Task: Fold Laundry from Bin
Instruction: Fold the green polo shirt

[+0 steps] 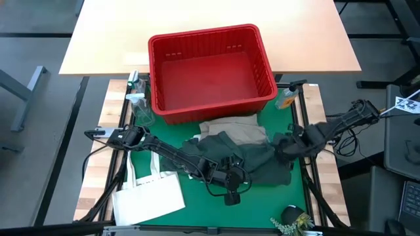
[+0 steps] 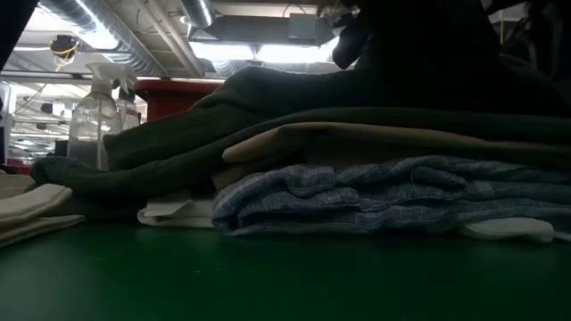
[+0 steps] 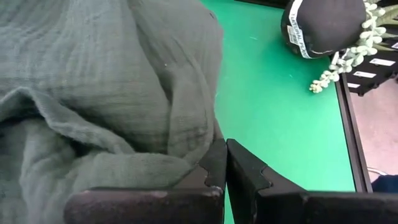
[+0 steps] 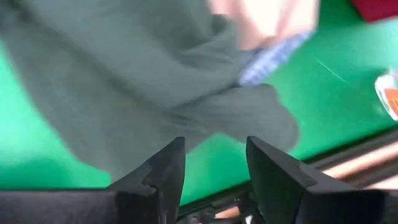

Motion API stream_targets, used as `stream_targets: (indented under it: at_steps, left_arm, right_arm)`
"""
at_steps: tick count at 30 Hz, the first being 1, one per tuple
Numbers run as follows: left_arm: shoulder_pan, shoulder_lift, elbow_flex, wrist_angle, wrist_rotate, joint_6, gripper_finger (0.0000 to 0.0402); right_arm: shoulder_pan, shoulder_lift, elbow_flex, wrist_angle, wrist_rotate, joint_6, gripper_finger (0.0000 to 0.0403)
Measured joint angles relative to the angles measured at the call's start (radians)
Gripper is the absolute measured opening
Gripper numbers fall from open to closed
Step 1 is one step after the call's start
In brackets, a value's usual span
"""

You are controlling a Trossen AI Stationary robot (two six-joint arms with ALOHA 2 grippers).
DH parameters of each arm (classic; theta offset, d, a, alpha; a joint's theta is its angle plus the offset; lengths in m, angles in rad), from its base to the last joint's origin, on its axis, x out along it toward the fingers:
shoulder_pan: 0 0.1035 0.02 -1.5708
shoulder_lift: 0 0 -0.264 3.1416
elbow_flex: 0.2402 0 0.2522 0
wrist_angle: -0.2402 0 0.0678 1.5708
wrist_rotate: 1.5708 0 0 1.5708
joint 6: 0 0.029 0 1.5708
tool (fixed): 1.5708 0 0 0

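Green mat [image 1: 197,210] carries piled laundry [image 1: 246,157]; left gripper [image 3: 225,163] closed, seemingly pinching the dark green garment's edge; right gripper [image 4: 214,163] spread, empty.

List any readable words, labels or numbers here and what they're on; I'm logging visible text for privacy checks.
Dark round object by the dried sprig: a white band of print, too small to read.
Spray bottle: no readable label.
Orange-labelled item at the mat's edge: blurred, unreadable.
Red bin, dark green garment, white tote bag: no text visible.
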State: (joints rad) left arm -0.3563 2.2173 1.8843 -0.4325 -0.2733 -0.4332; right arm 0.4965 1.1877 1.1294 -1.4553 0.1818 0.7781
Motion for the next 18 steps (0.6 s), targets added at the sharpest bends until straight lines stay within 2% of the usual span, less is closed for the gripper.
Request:
stream_targets:
  at_steps: [5,10,14,18]
  left_arm:
    - [0.003,0.0,0.0,0.0,0.0,0.0,0.0]
    - [0.004,0.0,0.0,0.0,0.0,0.0,0.0]
    - [0.004,0.0,0.0,0.0,0.0,0.0,0.0]
    - [0.004,0.0,0.0,0.0,0.001,0.0,0.0]
  right_arm:
    - [0.15,0.0,-0.013,0.112,0.042,-0.005,0.017]
    - [0.263,0.001,-0.102,0.243,0.082,-0.016,0.017]
    - [0.29,0.002,-0.193,0.362,0.128,-0.016,0.017]
    - [0.288,0.002,-0.243,0.403,0.186,0.001,0.017]
